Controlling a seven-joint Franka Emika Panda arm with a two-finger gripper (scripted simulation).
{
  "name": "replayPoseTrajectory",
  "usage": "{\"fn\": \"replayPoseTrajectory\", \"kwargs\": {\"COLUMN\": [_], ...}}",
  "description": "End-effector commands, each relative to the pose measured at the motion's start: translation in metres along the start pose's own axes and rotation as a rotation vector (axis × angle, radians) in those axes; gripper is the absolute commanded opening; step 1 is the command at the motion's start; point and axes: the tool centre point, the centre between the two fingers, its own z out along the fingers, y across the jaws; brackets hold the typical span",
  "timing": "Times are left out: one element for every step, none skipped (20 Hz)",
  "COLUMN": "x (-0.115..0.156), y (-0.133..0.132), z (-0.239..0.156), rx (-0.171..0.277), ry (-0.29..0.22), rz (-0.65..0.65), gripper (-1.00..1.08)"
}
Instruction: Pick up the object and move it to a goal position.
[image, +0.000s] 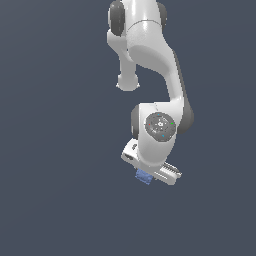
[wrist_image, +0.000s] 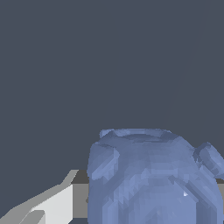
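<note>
The blue block (image: 143, 177) shows in the exterior view as a small mottled cube poking out under the white hand of the arm. My gripper (image: 147, 174) is shut on it, and the hand hides most of the block. In the wrist view the blue block (wrist_image: 153, 179) sits very close and fills the lower right part, with rounded bumps on its sides. One light grey finger (wrist_image: 52, 208) lies against its side; the other finger is almost wholly hidden behind the block. No goal marker shows in either view.
The white arm (image: 150, 45) reaches down from the upper middle of the exterior view. All around is a plain dark grey-blue surface (image: 50, 150) with no other objects or edges in sight.
</note>
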Motion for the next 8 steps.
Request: {"fn": "replayPoseTrajectory", "kwargs": {"x": [0.0048, 0.0061, 0.0072, 0.008, 0.0087, 0.0092, 0.0095, 0.0096], "y": [-0.0015, -0.0019, -0.0022, -0.0025, -0.0027, -0.0028, -0.0029, -0.003], "z": [-0.0019, -0.0024, -0.0028, -0.0032, -0.0034, -0.0036, -0.0037, -0.0037], "rx": [0.0, 0.0, 0.0, 0.0, 0.0, 0.0, 0.0, 0.0], "ry": [0.0, 0.0, 0.0, 0.0, 0.0, 0.0, 0.0, 0.0], "rz": [0.0, 0.0, 0.0, 0.0, 0.0, 0.0, 0.0, 0.0], "gripper": [-1.0, -1.0, -1.0, -1.0, -1.0, -1.0, -1.0, -1.0]}}
